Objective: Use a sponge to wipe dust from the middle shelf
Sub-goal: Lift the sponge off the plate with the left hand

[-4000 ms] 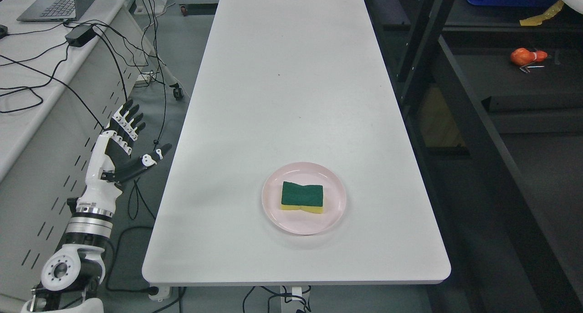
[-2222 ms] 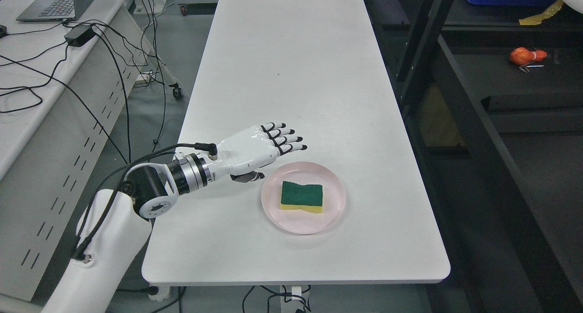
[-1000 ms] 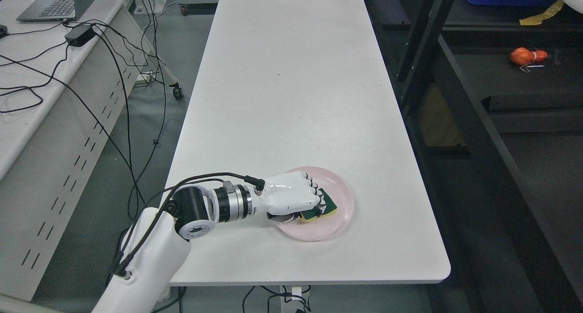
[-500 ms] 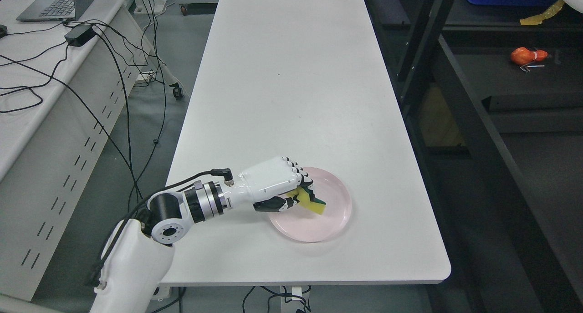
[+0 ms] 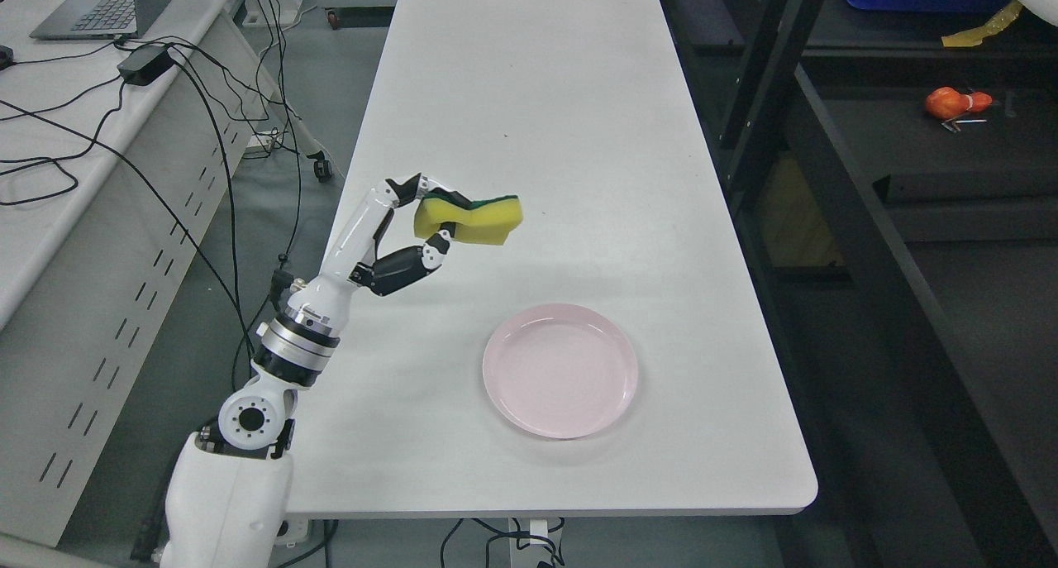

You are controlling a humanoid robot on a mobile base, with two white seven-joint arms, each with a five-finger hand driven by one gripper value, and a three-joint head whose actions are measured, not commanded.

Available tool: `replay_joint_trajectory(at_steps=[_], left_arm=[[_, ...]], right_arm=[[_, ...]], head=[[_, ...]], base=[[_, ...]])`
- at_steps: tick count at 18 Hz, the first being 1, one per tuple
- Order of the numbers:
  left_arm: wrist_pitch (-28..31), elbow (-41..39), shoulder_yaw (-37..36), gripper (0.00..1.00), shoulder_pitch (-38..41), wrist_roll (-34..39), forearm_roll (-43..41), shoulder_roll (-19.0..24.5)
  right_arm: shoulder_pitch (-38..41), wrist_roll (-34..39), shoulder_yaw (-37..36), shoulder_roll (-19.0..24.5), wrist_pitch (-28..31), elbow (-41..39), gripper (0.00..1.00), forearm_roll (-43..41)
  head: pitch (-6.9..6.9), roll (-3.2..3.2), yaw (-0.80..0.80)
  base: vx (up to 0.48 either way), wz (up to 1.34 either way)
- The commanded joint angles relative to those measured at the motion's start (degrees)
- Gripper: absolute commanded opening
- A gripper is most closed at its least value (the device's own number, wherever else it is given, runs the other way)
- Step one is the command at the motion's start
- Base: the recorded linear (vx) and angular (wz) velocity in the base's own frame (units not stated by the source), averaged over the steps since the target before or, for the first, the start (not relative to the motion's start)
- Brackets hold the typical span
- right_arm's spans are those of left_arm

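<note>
The left hand (image 5: 397, 233) pinches the yellow-and-green sponge (image 5: 469, 218) between fingers and thumb; carry it level toward the dark metal shelf (image 5: 934, 150), keeping the grip firm.

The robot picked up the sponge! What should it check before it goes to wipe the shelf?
1. Sponge held: the left hand pinches the sponge at one end only. Ok, though it may be loose.
2. Sponge clear of the pink plate: lifted well above the white table. Ok.
3. Wiping side: yellow faces the camera, green shows along the top edge. Which side will meet the shelf: cannot tell.
4. Way to the dark shelf rack on the right: the plate lies lower down, nothing else on the table. Ok.
5. Dust on the shelf: too dark. Cannot tell.
6. Right hand: not seen. Cannot tell.
</note>
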Motion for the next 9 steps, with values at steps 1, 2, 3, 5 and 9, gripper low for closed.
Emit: replay_joint_trajectory(at_steps=[1, 2, 3, 5, 9], left_arm=[[7.76, -7.74, 7.74, 0.0, 6.96, 15.14, 14.17, -1.82], [7.68, -8.09, 7.74, 0.0, 7.58, 17.46, 14.25, -1.82], [7.33, -8.62, 8.09, 0.0, 8.46, 17.31, 14.25, -1.82], [7.24, -11.33, 8.79, 0.0, 10.65, 16.08, 14.86, -1.82], [9.42, -12.23, 11.25, 0.0, 11.46, 15.99, 15.13, -1.82]], right_arm=[[0.04, -0.04, -0.01, -1.0, 0.05, -1.0, 1.0, 0.0], [0.04, -0.04, -0.01, -1.0, 0.05, -1.0, 1.0, 0.0], [-0.04, -0.04, 0.08, -1.0, 0.05, -1.0, 1.0, 0.0], [0.04, -0.04, -0.01, -1.0, 0.05, -1.0, 1.0, 0.0], [0.04, -0.04, 0.08, -1.0, 0.05, -1.0, 1.0, 0.0]], head=[[0.0, 0.0, 0.0], [0.0, 0.0, 0.0], [0.0, 0.0, 0.0], [0.0, 0.0, 0.0], [0.0, 0.0, 0.0]], base=[[0.002, 0.01], [-0.022, -0.01], [-0.022, -0.01], [-0.05, -0.12], [-0.123, -0.25]])
